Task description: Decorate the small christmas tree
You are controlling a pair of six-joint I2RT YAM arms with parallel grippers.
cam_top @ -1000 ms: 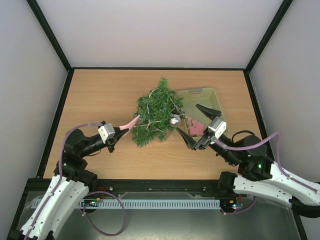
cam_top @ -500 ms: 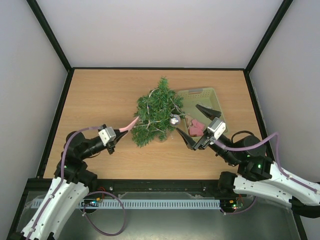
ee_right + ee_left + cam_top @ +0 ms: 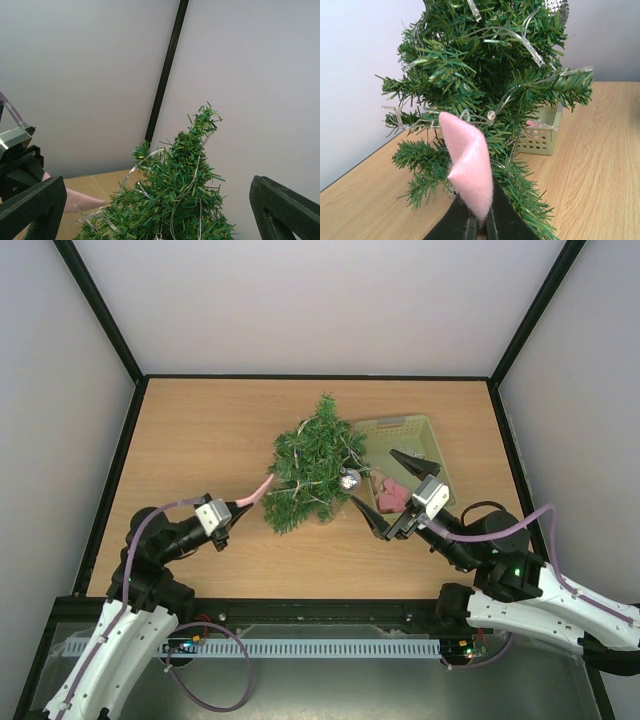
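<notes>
Light wooden bench (image 3: 200, 430) between white walls, from above: the small dark green bristly christmas tree (image 3: 312, 465) stands mid-bench, just beside a pale green plastic basket (image 3: 400, 425). The left jaws are clamped on a pink felt strip (image 3: 262, 487) whose tip meets the tree's left edge. The right jaws gape wide above the basket's near end.

The left wrist view adds a clear light string (image 3: 520, 42) wound through the branches.

Only the right wrist view shows the treetop against a black corner post (image 3: 167, 70).
</notes>
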